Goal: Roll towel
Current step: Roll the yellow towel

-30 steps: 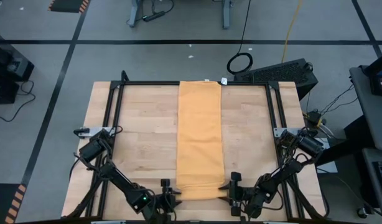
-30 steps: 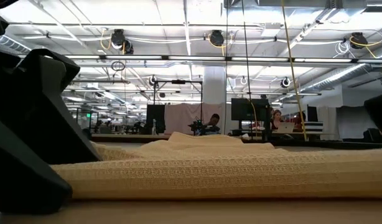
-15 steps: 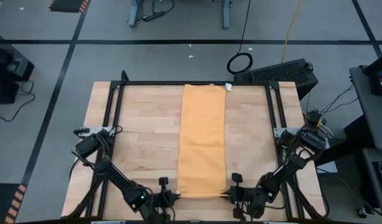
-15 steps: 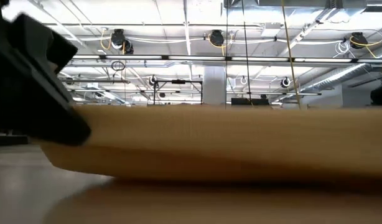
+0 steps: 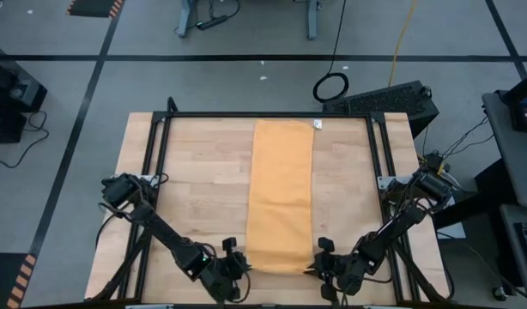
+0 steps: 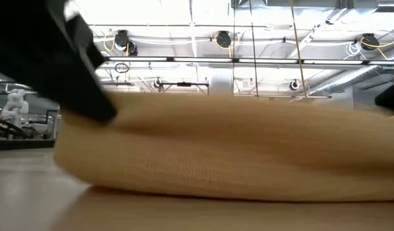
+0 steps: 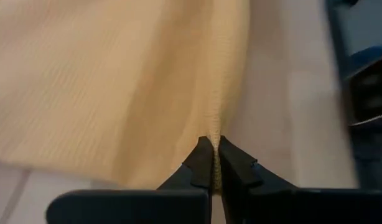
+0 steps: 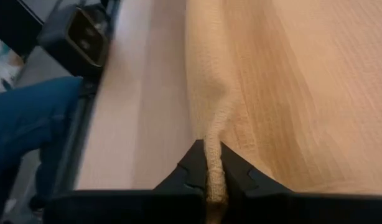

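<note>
- Long mustard-yellow rectangular towel of soft ribbed fabric [image 5: 281,196] lies as a narrow strip down the middle of the light wooden table [image 5: 195,189], running from the far edge to the near edge.
- Small white tag [image 5: 317,124] sits at the towel's far right corner.
- Left arm reaches in from the table's left side, stretched low and diagonal toward the near edge; its left end effector [image 5: 233,268] sits at the towel's near left corner.
- Left wrist view: the left end effector's dark fingers [image 7: 197,167] are pinched together on a narrow fold of the towel's edge, fabric squeezed between them.
- Right arm mirrors it, stretched low and diagonal from the right side; the right end effector [image 5: 322,268] sits at the towel's near right corner.
- Right wrist view: its fingers [image 8: 194,167] are closed tight on a bunched ridge of towel edge.
- Low view: the towel's near end [image 6: 229,154] humps up off the table, a dark arm part at upper left.
- Right wrist view also shows a person's blue-clad leg [image 8: 29,118] beyond the table edge.
</note>
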Motion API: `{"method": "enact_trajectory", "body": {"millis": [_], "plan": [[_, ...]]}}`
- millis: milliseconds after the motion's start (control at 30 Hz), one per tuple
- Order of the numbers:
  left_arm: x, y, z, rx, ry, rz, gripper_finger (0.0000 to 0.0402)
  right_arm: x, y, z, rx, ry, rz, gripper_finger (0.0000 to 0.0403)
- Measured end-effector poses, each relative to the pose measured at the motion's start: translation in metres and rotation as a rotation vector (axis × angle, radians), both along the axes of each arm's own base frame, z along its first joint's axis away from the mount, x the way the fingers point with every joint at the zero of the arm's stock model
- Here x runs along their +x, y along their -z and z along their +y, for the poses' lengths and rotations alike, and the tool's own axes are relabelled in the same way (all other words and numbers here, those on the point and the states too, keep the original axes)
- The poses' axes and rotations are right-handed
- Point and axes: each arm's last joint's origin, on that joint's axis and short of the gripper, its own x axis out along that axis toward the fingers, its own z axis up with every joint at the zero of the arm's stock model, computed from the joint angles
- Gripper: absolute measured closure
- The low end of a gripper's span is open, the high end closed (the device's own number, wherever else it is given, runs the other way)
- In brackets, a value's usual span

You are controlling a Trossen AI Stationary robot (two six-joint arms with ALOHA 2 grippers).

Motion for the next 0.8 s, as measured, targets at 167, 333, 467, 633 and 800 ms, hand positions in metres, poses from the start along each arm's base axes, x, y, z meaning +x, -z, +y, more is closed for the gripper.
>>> {"method": "enact_trajectory", "body": {"millis": [167,333,467,633,800], "plan": [[0.001,0.006,0.009,-0.040,-0.076,0.076,0.0387,0.000,0.001,-0.001,0.003,0.018,0.009,0.0397],[0.005,0.000,-0.001,-0.141,0.037,0.042,0.0387,-0.001,0.000,0.001,0.043,0.021,0.012,0.0397],[0.010,-0.006,-0.008,-0.236,0.120,-0.002,0.0386,0.000,-0.003,0.005,0.110,-0.040,0.032,0.0397],[0.007,-0.009,-0.016,-0.293,0.161,-0.013,0.0386,0.002,-0.010,0.012,0.231,-0.124,0.022,0.0397],[0.004,-0.009,-0.019,-0.301,0.151,-0.003,0.0386,0.002,-0.013,0.015,0.263,-0.139,0.008,0.0397]]}}
